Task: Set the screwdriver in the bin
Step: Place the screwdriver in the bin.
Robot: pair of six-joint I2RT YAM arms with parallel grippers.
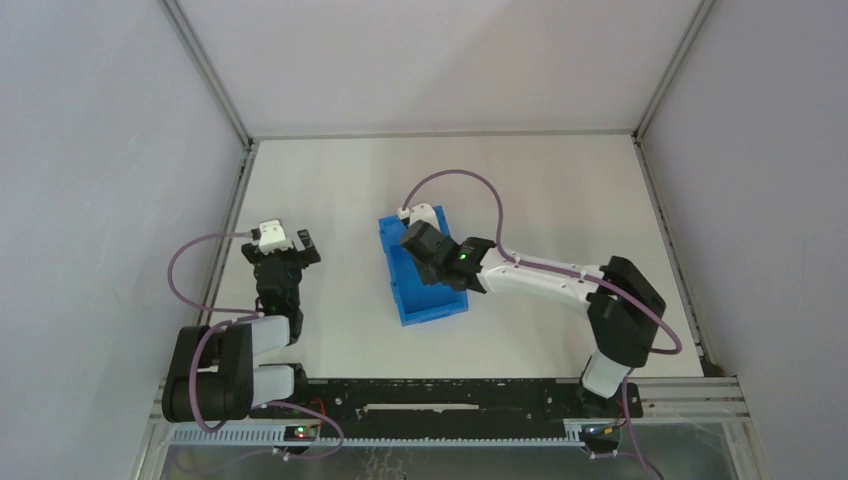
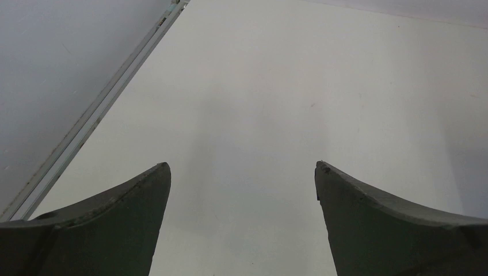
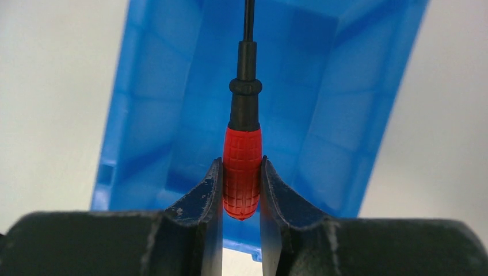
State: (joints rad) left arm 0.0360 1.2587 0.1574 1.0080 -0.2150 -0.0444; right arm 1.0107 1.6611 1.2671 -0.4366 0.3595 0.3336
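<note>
Now above the bin, the right gripper clamps the screwdriver by its handle and should dip lower before letting go.

There is one bin, blue, near the middle of the one table, and one screwdriver, red-handled with a single black shaft. Loose things therefore number two. Two arms are bolted at the near edge: one left arm on the left and one right arm on the right. Each carries one gripper, two in all, the left gripper and the right gripper. Each gripper shows two fingers, four together. There are two purple cables, one looping over each arm.
</note>
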